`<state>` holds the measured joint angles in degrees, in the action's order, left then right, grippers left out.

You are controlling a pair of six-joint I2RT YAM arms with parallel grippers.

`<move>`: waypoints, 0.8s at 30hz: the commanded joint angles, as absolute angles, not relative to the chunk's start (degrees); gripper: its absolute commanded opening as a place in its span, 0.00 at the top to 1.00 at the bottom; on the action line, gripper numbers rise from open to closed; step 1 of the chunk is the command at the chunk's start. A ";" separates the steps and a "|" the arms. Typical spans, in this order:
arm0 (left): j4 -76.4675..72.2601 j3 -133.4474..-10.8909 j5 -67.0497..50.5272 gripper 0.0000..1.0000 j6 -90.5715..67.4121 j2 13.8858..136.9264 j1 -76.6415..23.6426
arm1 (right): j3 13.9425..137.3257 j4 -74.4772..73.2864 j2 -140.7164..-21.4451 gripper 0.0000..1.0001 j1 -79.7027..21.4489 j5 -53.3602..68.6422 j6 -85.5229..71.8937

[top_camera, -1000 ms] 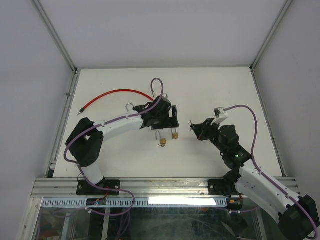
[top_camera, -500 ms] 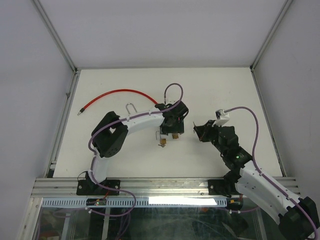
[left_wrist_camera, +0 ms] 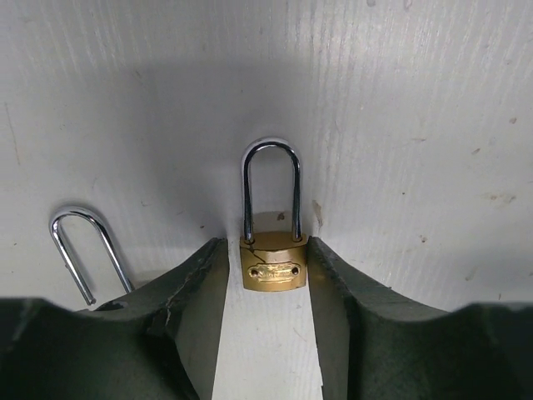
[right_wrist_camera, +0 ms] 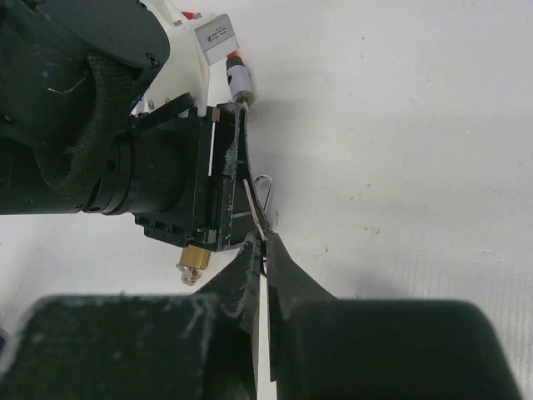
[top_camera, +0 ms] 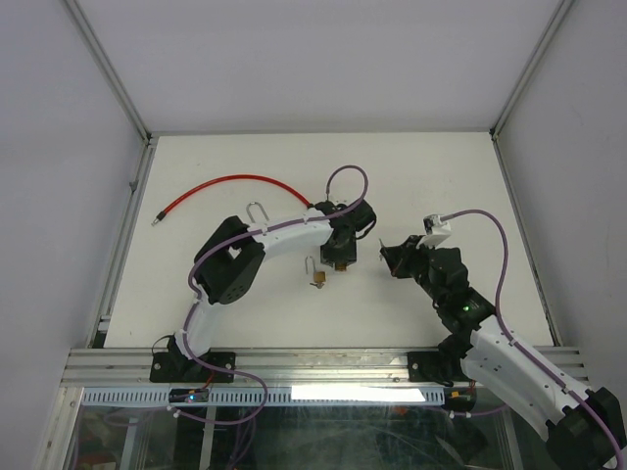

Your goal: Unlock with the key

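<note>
A small brass padlock (left_wrist_camera: pixel 273 267) with a silver shackle lies flat on the white table. My left gripper (left_wrist_camera: pixel 266 243) straddles its body, with the fingers (left_wrist_camera: pixel 200 283) closed in against its sides. In the top view the left gripper (top_camera: pixel 342 253) covers most of this padlock (top_camera: pixel 343 262). My right gripper (right_wrist_camera: pixel 266 242) is shut on a thin silver key (right_wrist_camera: pixel 255 204) that points towards the back of the table. In the top view the right gripper (top_camera: pixel 386 257) is a short way to the right of the padlock.
A second brass padlock (top_camera: pixel 317 278) with a key in it lies just left of the held one; its shackle (left_wrist_camera: pixel 79 250) shows in the left wrist view. A loose silver shackle (top_camera: pixel 257 211) and a red cable (top_camera: pixel 225 186) lie at the back left.
The left arm swung right and folded, bringing its gripper down over the right-hand padlock and closing in on it. The right arm barely moved.
</note>
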<state>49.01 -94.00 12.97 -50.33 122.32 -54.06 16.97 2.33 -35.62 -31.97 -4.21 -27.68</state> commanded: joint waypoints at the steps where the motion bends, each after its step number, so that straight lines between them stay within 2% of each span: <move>1: 50.24 -95.07 13.91 0.59 -50.25 124.84 -55.22 | 16.87 4.08 -35.04 1.00 -31.75 -5.89 -27.59; 6: 51.08 -93.03 15.08 0.66 -49.79 124.69 -55.43 | 17.13 5.19 -36.72 1.00 -31.70 -4.87 -27.78; 12: 51.09 -94.15 15.16 0.57 -47.82 125.92 -55.31 | 17.66 6.31 -39.21 1.00 -31.73 -3.37 -28.09; 16: 51.67 -95.23 15.39 0.56 -47.06 127.70 -55.28 | 17.67 6.33 -39.30 1.00 -31.73 -3.34 -28.28; 19: 52.96 -95.45 16.22 0.59 -46.45 129.36 -55.28 | 17.62 6.24 -39.20 1.00 -31.77 -3.43 -28.48; 24: 53.79 -94.85 17.78 0.70 -46.39 129.75 -55.28 | 17.76 6.57 -39.83 1.00 -31.73 -3.13 -28.67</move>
<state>52.25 -97.06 15.44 -47.27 124.62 -54.83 16.97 2.81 -39.53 -31.97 -3.62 -28.05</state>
